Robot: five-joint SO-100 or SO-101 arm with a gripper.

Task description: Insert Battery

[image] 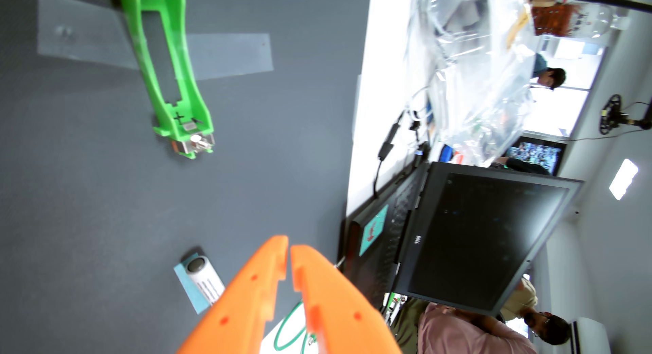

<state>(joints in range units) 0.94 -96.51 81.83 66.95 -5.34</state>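
In the wrist view my orange gripper (289, 246) enters from the bottom edge, its two fingers closed tip to tip with nothing between them. A white cylindrical battery (204, 276) with a dark end cap lies on a blue pad just left of the fingers, partly hidden behind the left finger. A long green battery holder (165, 61) with an empty slot and a metal contact at its near end lies at the upper left, taped to the grey mat, well away from the gripper.
Clear tape strips (229, 54) cross under the holder. An open black laptop (458, 234) stands at the mat's right edge with cables and plastic bags (476, 58) behind it. A green cable loop (289, 325) lies below the fingers. People sit at the right.
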